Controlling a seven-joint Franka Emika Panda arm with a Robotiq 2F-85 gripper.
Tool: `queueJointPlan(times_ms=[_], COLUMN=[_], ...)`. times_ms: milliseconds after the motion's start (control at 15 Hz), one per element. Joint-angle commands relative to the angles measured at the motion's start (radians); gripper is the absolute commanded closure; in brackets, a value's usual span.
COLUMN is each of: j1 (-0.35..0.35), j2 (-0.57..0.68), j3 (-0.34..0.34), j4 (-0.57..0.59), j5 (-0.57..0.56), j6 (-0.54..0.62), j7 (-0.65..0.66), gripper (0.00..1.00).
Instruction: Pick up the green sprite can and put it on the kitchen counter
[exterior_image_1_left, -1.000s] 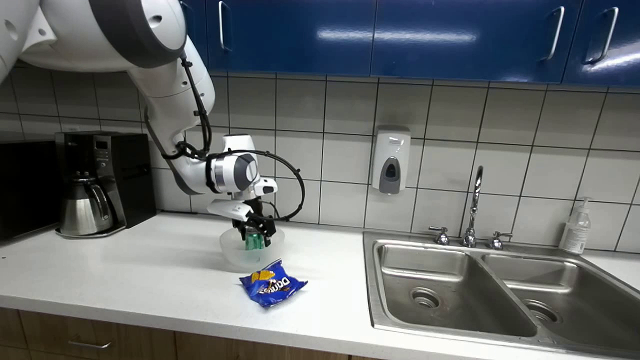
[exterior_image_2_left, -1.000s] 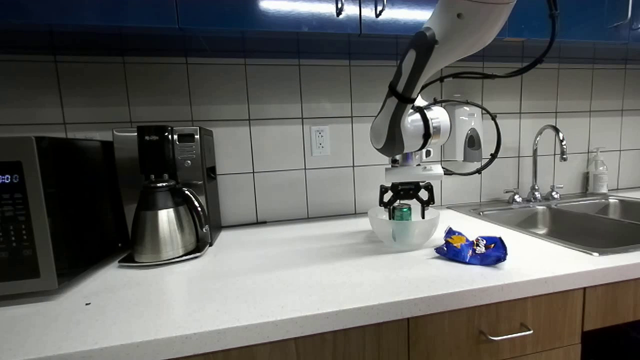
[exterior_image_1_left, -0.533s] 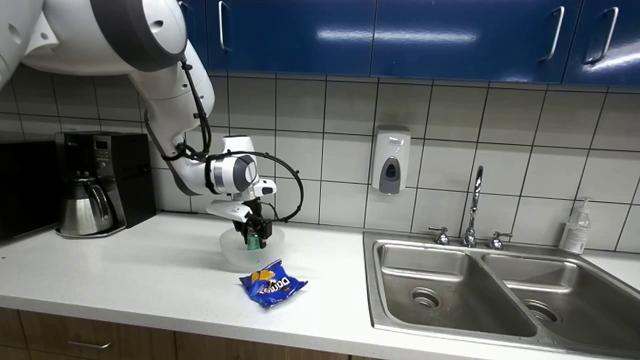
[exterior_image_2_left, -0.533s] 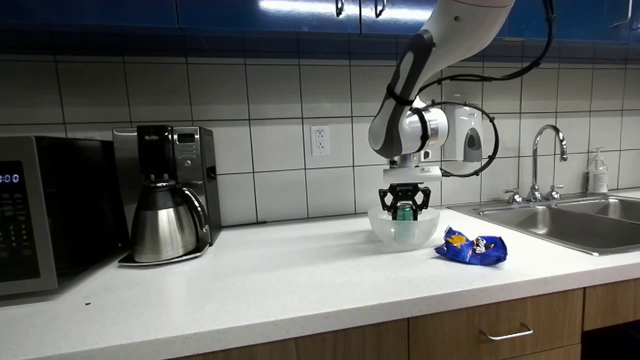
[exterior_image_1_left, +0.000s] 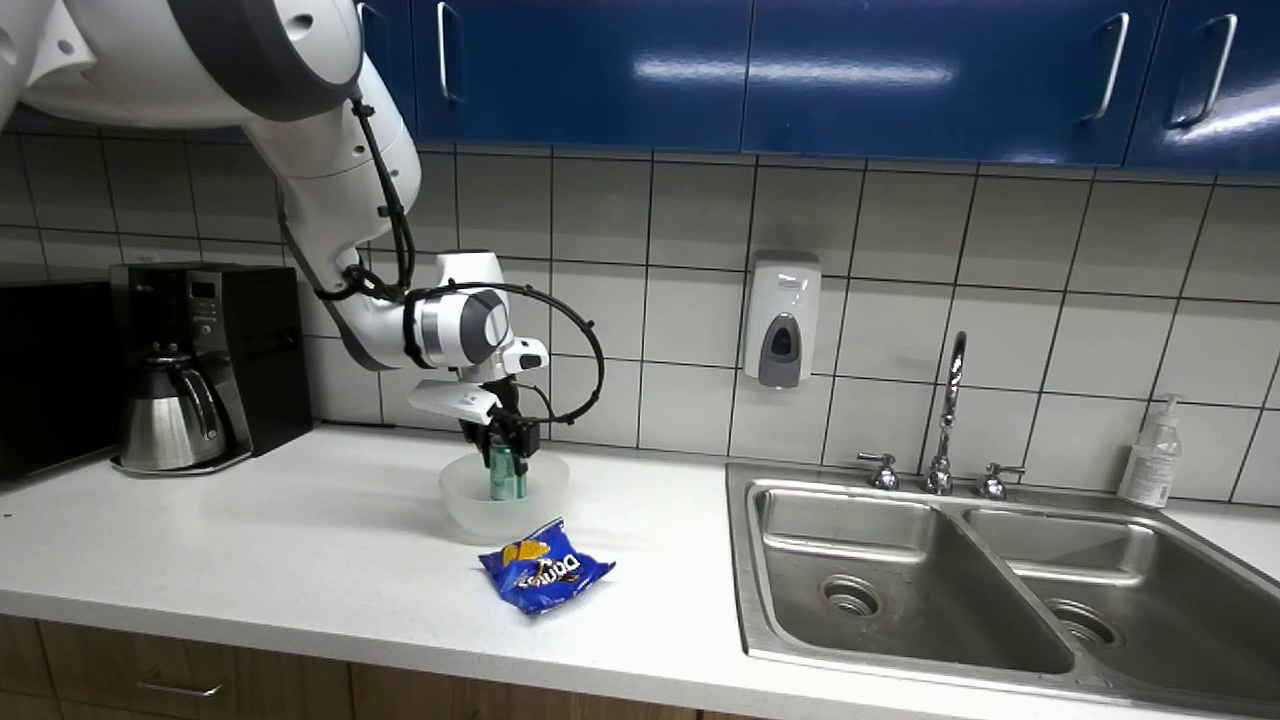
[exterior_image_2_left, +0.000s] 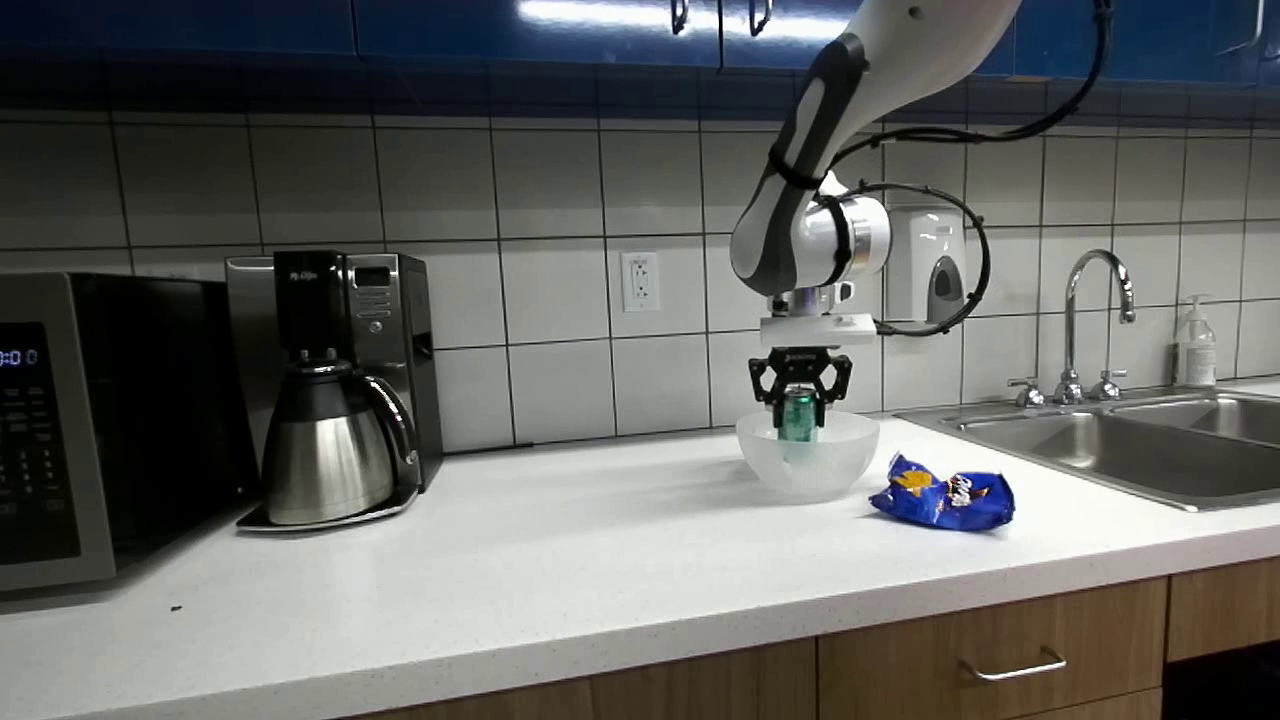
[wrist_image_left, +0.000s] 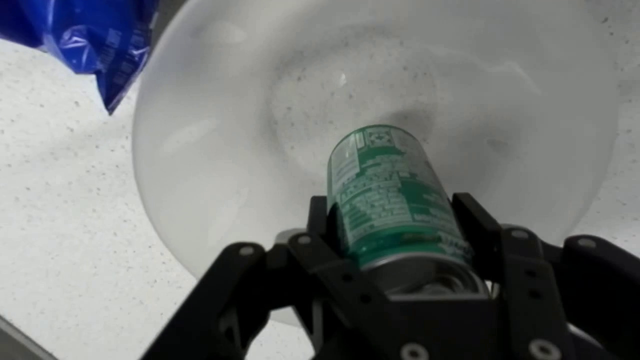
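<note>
Black fingers (wrist_image_left: 475, 222) of mine pinch the green Sprite can (wrist_image_left: 395, 195) btwn them, one pressed to each side near its top. Can's approx. upright, silvery lid up, held partly inside a translucent bowl (exterior_image_2_left: 848, 458); in an exterior view its lower end sits below the rim, faint thru the cloudy wall, above the bowl's base. Blue snack pkt (exterior_image_1_left: 543, 575) lies just beside the bowl, yellow & white print up. Bowl & pkt both rest on a long white speckled surface (exterior_image_2_left: 580, 560). Farther along it: inset steel double sink (exterior_image_1_left: 757, 610) w/ chrome faucet (exterior_image_1_left: 947, 410) & a pump bottle (exterior_image_1_left: 1153, 460) by its back edge. On the bowl's other side, well apart: coffee maker (exterior_image_2_left: 380, 330) w/ steel carafe (exterior_image_2_left: 325, 460), next to a dark microwave (exterior_image_2_left: 165, 400) w/ lit clock. Bkgd: pale tiled wall (exterior_image_1_left: 600, 310) w/ white dispenser (exterior_image_1_left: 785, 290) & an outlet (exterior_image_2_left: 640, 281); blue cabinets (exterior_image_1_left: 590, 90), silvery handles, up top.
</note>
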Motion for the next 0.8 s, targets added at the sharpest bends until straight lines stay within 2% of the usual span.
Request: queueJointPlan(times_ms=[0, 333, 733], j1=[-0.003, -0.02, -0.014], j2=[-0.107, -0.239, -0.417], j3=[0.007, 0.037, 0.058], j4=[-0.043, -0.1, -0.235], j5=[0.013, 0.033, 0.035], j6=[-0.053, -0.135, -0.188], j7=[-0.051, -0.116, -0.155], gripper=[0.62, 0.62, 0.62])
